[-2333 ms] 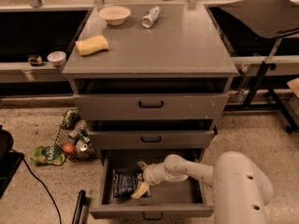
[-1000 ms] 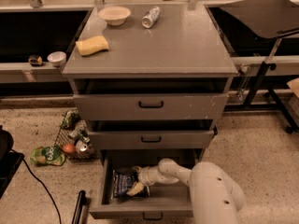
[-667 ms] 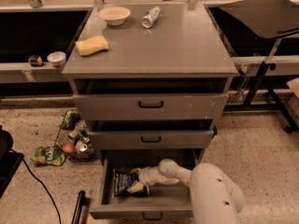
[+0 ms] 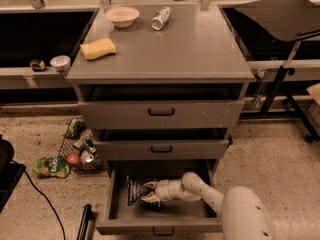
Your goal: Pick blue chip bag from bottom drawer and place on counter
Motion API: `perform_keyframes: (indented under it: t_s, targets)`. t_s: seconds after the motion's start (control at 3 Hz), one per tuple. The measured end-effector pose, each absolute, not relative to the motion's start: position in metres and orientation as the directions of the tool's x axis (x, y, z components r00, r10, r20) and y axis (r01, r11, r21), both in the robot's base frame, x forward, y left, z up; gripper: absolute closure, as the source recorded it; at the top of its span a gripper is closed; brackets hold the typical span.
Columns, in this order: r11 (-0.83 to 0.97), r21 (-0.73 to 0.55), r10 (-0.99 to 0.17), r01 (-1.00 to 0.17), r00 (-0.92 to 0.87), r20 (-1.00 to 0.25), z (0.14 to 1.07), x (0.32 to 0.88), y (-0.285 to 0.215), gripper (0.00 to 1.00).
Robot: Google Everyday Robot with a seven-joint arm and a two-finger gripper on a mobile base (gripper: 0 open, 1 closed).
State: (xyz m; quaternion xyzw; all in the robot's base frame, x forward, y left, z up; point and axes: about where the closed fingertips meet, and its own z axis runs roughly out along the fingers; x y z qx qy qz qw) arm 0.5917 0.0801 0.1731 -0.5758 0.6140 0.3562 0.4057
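Note:
The bottom drawer (image 4: 116, 194) is pulled open, below two upper drawers. The blue chip bag (image 4: 133, 190) lies inside it at the left, dark blue with white lettering. My gripper (image 4: 148, 193) reaches into the drawer from the right on a white arm (image 4: 200, 189) and sits at the bag's right edge, touching it. The counter (image 4: 190, 44) is the grey top of the cabinet, far above the gripper.
On the counter stand a white bowl (image 4: 122, 16), a silver can (image 4: 161, 18) lying on its side and a yellow sponge (image 4: 98, 49). A green bag (image 4: 51, 167) and a wire basket (image 4: 79, 149) of items sit on the floor at left. Dark shelves flank the cabinet.
The gripper is closing inside the drawer, on the bag's right edge. The bag has tipped up.

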Motion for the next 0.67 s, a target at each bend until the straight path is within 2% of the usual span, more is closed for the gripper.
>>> perform_keyframes:
  t_s: [0.33, 0.67]
  targets:
    - [0.025, -0.163, -0.341, -0.986, 0.145, -0.929, 0.222, 0.575, 0.057, 1.0]
    - [-0.023, -0.24, -0.309, -0.97, 0.235, -0.922, 0.268, 0.54, 0.039, 1.0]
